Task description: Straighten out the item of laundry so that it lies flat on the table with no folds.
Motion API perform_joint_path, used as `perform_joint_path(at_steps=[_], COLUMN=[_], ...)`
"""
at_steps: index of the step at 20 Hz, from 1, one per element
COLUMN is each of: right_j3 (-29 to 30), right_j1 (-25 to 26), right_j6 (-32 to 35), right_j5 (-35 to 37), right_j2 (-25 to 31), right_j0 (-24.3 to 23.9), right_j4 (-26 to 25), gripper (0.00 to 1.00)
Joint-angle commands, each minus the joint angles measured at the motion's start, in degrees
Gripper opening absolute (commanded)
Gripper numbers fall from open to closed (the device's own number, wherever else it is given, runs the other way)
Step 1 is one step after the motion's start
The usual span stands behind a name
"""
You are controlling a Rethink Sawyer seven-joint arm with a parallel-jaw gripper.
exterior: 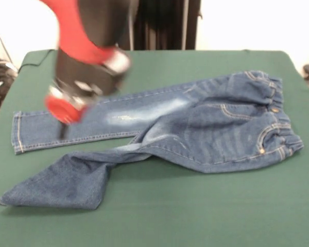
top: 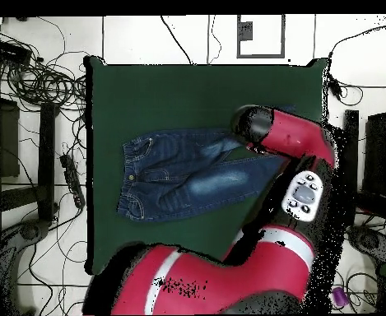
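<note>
The blue denim jeans [exterior: 206, 128] lie across the dark green table [exterior: 206, 211]. The waistband [exterior: 278, 121] is at the right. The far leg runs straight to the left, with its cuff [exterior: 18, 133] near the table's left side. The near leg [exterior: 67, 182] is twisted at the knee and folded over on itself at the lower left. My gripper [exterior: 63, 128] is blurred and hangs over the far leg close to its cuff. In the overhead view the jeans [top: 179, 173] have the waistband at the left, and my red arm [top: 290, 136] covers the leg ends and the gripper.
Cables [top: 39, 82] and dark equipment [top: 2, 136] lie on the floor to the left of the table [top: 196, 95] in the overhead view. A black stand [exterior: 165, 23] rises behind the table's far edge. My arm's base [top: 196, 284] fills the bottom of the overhead view.
</note>
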Motion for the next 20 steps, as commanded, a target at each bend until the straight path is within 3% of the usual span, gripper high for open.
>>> perform_joint_path(at_steps=[1,5,9,20], right_j3=[17.49,21.25,23.44,26.2], right_j1=[-19.04,-19.49,-18.96,-15.71], right_j6=[-29.26,-29.21,-25.98,-16.21], right_j5=[10.25,-3.56,-11.46,-26.5], right_j2=[7.39,13.5,17.52,22.38], right_j0=[-5.87,-10.6,-12.36,-13.42], right_j4=[-7.8,-8.23,-7.56,-7.32], gripper=[1.0,1.0,1.0,1.0])
